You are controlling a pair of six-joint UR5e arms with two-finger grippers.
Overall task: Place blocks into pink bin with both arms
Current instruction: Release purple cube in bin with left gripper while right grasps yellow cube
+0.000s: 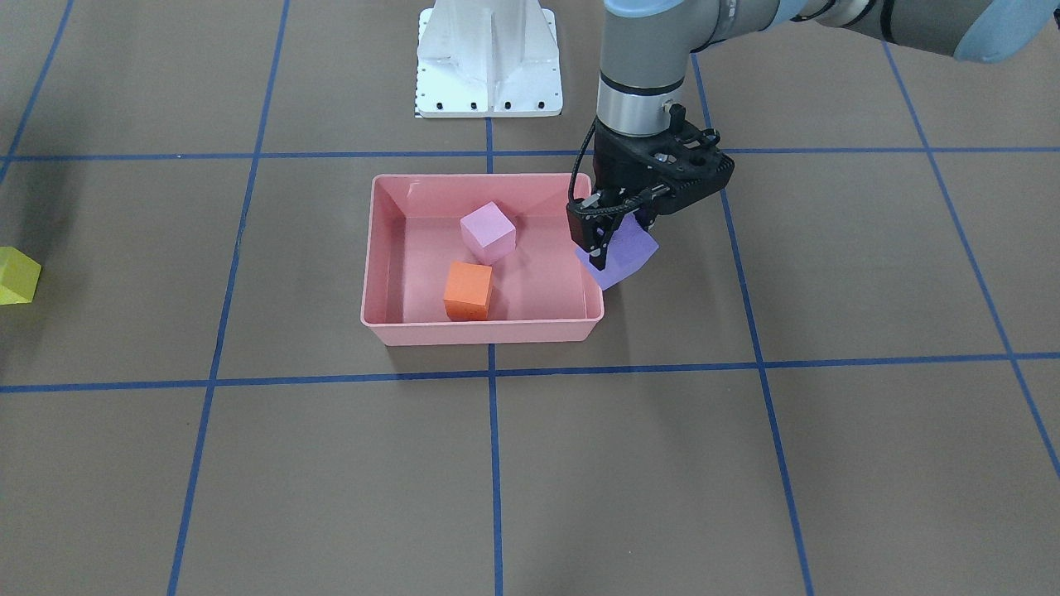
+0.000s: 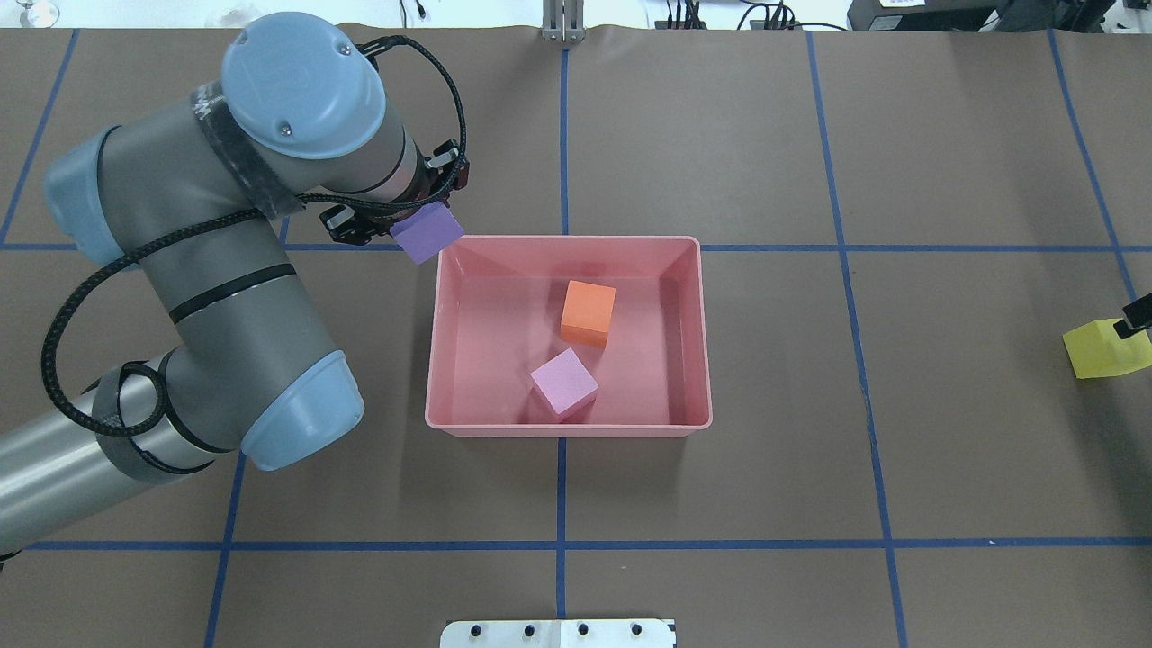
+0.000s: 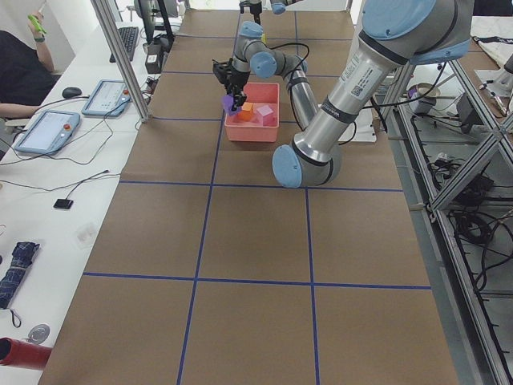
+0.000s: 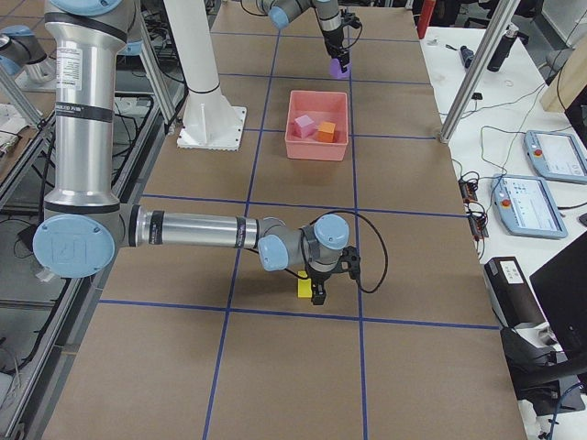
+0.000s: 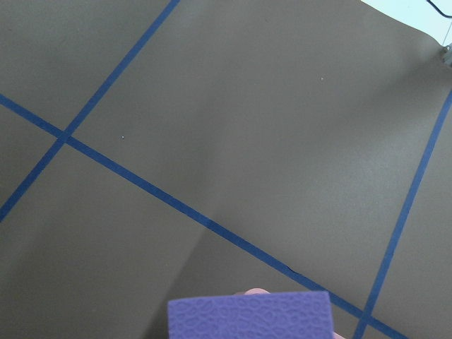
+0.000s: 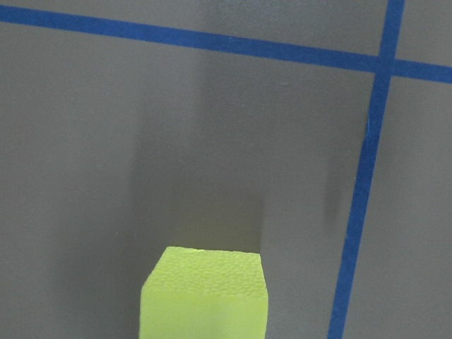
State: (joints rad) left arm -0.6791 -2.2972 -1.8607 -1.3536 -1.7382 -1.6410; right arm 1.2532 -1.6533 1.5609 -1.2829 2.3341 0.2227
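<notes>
Pink bin (image 2: 569, 428) sits mid-table, salmon colour, low walls. 2 blocks are inside it. The orange block (image 2: 589, 312) is approx centre. The lilac block (image 2: 564, 384) is next to it by the robot-side wall, turned diagonal. Can't tell if those 2 touch.

The purple block (image 1: 625, 252) is off the table and tilted, at the bin's far corner on the robot's left, about rim height or higher. Can't tell if it's over the rim or just outside it. The left gripper (image 1: 617, 240) is clamped on it, fingers on opposite faces, pointing down. In the left wrist cam the block's textured face fills the middle of the bottom edge, w/ a sliver of pink above it.

The left arm (image 2: 234, 306) comes in from the bin's left, elbow folded back, wrist vertical.

The yellow block (image 2: 1105, 349) is well away from the bin on the robot's right and looks tilted in the front cam. The right arm (image 4: 193, 229) is stretched low, nearly level, wrist turned down. The right gripper (image 4: 318, 295) is right at the block. Grip state: can't tell. Overhead shows only a bit of black finger at the block's top corner, and the right wrist cam shows no fingers.

The table (image 1: 745, 463) is brown w/ a blue tape grid. The white base (image 1: 489, 66) is on the bin's robot side, apart from it.
</notes>
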